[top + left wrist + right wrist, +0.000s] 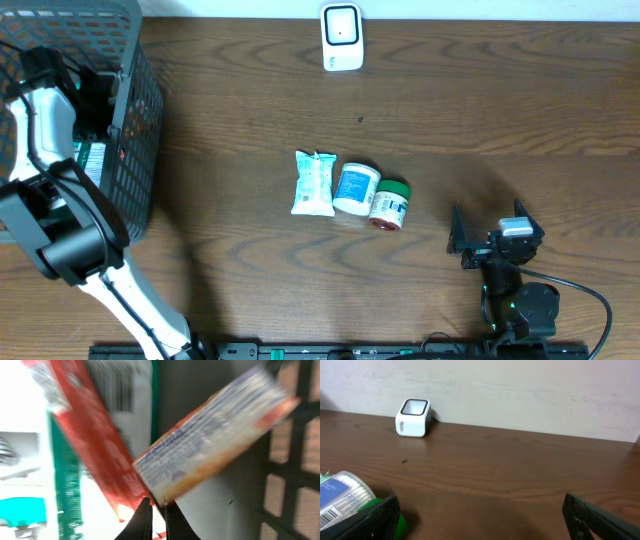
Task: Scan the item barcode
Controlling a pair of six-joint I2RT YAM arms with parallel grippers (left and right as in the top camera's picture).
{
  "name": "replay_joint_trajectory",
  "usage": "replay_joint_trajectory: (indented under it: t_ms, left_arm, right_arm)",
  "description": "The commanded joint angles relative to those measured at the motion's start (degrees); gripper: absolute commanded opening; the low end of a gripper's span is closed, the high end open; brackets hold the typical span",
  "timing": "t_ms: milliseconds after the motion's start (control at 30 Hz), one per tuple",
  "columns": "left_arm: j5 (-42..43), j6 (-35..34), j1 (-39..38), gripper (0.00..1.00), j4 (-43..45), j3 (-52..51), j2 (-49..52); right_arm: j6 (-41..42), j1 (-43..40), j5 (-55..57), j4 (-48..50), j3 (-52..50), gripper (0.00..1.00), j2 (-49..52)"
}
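Orange packet (215, 445) pinched btwn left fingers (143, 521).

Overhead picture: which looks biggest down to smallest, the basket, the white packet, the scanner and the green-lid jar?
1. basket
2. white packet and scanner: these look about alike, so I won't rank them
3. green-lid jar

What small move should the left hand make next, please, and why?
Probably a slow lift straight up: the left hand looks shut on a corner of the orange pack inside the basket, though the view is blurred, and the scanner stands far off across the table.
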Motion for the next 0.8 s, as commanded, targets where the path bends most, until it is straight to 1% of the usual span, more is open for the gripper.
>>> replay_joint_trajectory:
  t_ms: [0,67,100,133,167,200,233,267,300,333,533,633,767]
  left_arm:
    - [4.55,-2.60,0.13,0.08,1.36,0.66,-7.28]
    - [5.97,-2.60,0.13,0.07,1.77,0.66,-9.01]
    - [5.95,-2.60,0.13,0.11,1.79,0.66,-9.55]
    - [5.95,-2.60,0.13,0.36,1.77,0.66,-9.86]
    - [5.95,-2.60,0.13,0.48,1.73,0.66,-9.86]
    - [5.92,-2.58,0.13,0.52,1.46,0.63,-9.75]
    - [5.92,-2.56,0.13,0.59,1.22,0.63,-9.60]
    - [5.92,-2.56,0.13,0.70,0.85,0.61,-9.22]
    - [5.92,-2.56,0.13,0.75,0.81,0.57,-8.83]
    - [5.92,-2.56,0.13,0.77,0.85,0.50,-8.44]
    - [5.95,-2.56,0.13,0.78,1.79,0.28,-4.24]
    - [5.99,-2.56,0.13,0.79,3.30,0.28,-1.81]
    - [6.67,-2.58,0.13,0.82,6.05,0.28,1.29]
  right_arm:
    - [-0.48,0.50,0.11,-0.20,-0.07,0.99,-0.09]
    - [-0.48,0.50,0.11,-0.20,-0.07,0.99,-0.09]
    - [-0.48,0.50,0.11,-0.20,-0.07,0.99,-0.09]
    - [-0.48,0.50,0.11,-0.20,-0.07,0.99,-0.09]
    - [-0.48,0.50,0.11,-0.20,-0.07,0.99,-0.09]
    - [-0.48,0.50,0.11,-0.20,-0.07,0.99,-0.09]
    - [-0.48,0.50,0.11,-0.20,-0.07,0.99,-0.09]
    - [-0.48,0.50,0.11,-0.20,-0.07,0.99,-0.09]
    - [-0.48,0.50,0.11,-0.20,-0.07,0.99,-0.09]
    - [-0.48,0.50,0.09,-0.20,-0.07,0.99,-0.09]
    - [-0.48,0.50,0.11,-0.20,-0.07,0.99,-0.09]
    - [-0.48,0.50,0.11,-0.20,-0.07,0.99,-0.09]
    - [-0.48,0.50,0.11,-0.20,-0.07,0.99,-0.09]
